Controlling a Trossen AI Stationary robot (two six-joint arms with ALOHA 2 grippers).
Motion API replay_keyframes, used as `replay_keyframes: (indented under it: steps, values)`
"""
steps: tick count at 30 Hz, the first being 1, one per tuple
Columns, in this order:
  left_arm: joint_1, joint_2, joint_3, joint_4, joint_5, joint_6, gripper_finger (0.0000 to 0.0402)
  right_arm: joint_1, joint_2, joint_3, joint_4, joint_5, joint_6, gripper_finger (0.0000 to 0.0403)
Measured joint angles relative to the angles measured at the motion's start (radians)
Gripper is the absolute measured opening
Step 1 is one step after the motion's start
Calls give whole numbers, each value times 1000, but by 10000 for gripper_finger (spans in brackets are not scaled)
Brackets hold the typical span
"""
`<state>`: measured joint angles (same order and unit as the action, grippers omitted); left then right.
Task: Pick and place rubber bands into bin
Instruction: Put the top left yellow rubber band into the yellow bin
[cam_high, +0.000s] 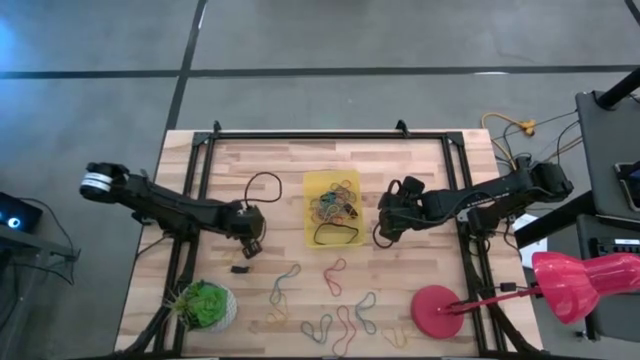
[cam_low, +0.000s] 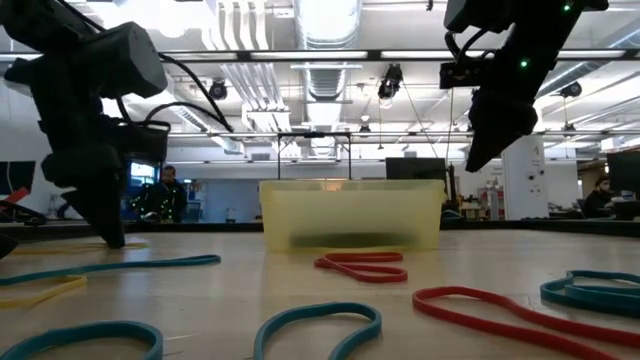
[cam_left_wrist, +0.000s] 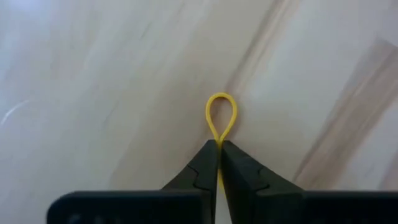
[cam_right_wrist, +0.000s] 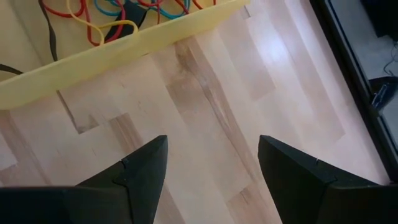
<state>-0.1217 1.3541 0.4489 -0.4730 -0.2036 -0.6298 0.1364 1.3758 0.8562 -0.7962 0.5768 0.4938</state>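
**K:** Left of the bin (cam_high: 312, 180), what's the left gripper (cam_high: 251, 243) got?

**M:** Yellow rubber band (cam_left_wrist: 221, 118). Fingers (cam_left_wrist: 202, 171) pinched together on it, small loop sticking out past the tips. It's low over the bare wood tabletop (cam_high: 420, 160), apart from the bin.

**K:** Right gripper (cam_high: 386, 222)?

**M:** Just right of the bin, above the table. Fingers (cam_right_wrist: 140, 168) spread wide, nothing between them, only wood below. Its wrist view shows the bin's yellow wall close ahead.

**K:** Bin contents?

**M:** Tangle of bands (cam_high: 336, 200) in the far half, red, blue and yellow visible, plus one black loop (cam_high: 336, 235) at the near end. Bin sits mid-table.

**K:** Loose ones?

**M:** Spread across the near part of the table: red band (cam_high: 334, 275), a blue-green one (cam_high: 285, 282), several more along the near edge (cam_high: 345, 328). Low view has a red loop (cam_low: 362, 266) lying in front of the bin and teal ones (cam_low: 318, 326) closer to the camera.

**K:** Other stuff?

**M:** Green plant ball (cam_high: 204, 304) at the near-left corner, red disc (cam_high: 437, 311) near-right, a black cable loop (cam_high: 262, 186) left of the bin.
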Motion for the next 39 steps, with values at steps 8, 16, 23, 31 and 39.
replay_keyframes:
  steps: [8,16,23,31,39]
  values:
    - [34,-12,172,-106,-127,164,0,0,0,0,-1,2,0,237]
    - [214,-16,469,-61,-265,590,0,0,0,0,-5,2,2,237]
    - [300,9,731,50,-137,772,0,1,0,0,-8,2,4,237]
    - [276,215,959,102,90,765,0,1,0,0,-9,2,4,237]
    - [266,438,982,29,182,636,3,1,0,0,-10,2,4,237]
